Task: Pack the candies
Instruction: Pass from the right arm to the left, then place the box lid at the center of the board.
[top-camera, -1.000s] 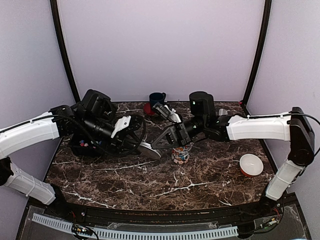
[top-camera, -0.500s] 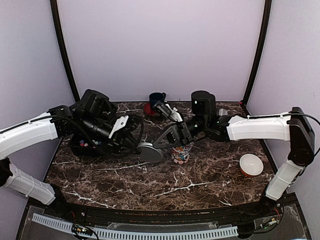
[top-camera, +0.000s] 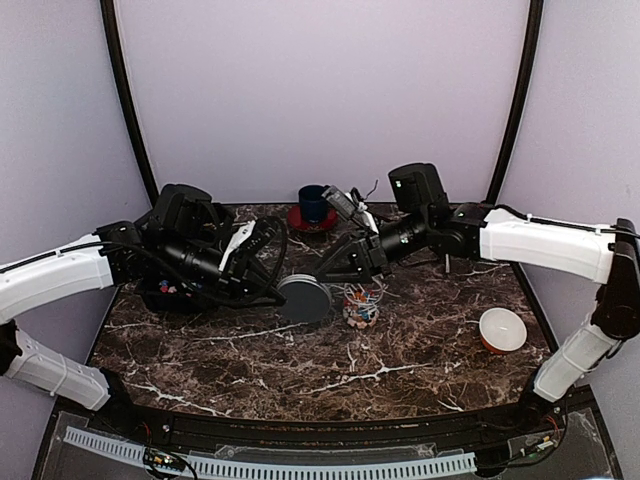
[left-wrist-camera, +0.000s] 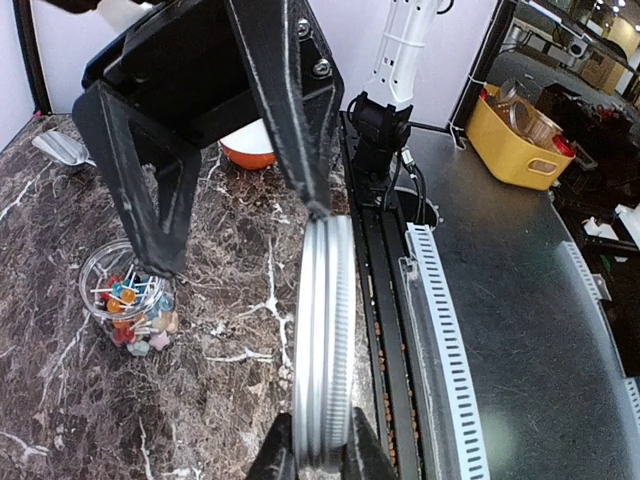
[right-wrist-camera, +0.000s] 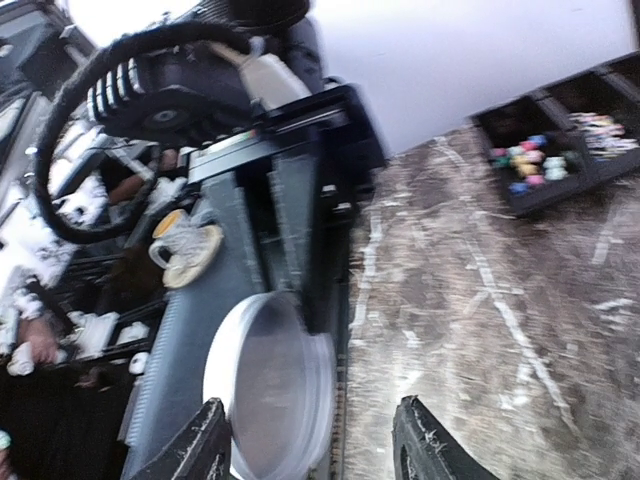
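The right arm has drawn back toward the far right, and the lid (top-camera: 303, 298) has turned its round face to the front. The left pincer (left-wrist-camera: 318, 455) is clamped on the lid's rim, holding it on edge just left of the jar (top-camera: 362, 310), probably ready to cap it. The left arm reaches in low from the left, wrist rolled. The right pincer (right-wrist-camera: 315, 440) hangs wide open and empty above the jar. Candies (left-wrist-camera: 135, 310) fill the jar mid-worktop (top-camera: 400, 360); more lie in the tray (right-wrist-camera: 540, 165) at far left.

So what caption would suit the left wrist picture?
Left gripper pinches a silver lid on edge, near the open jar of candies.
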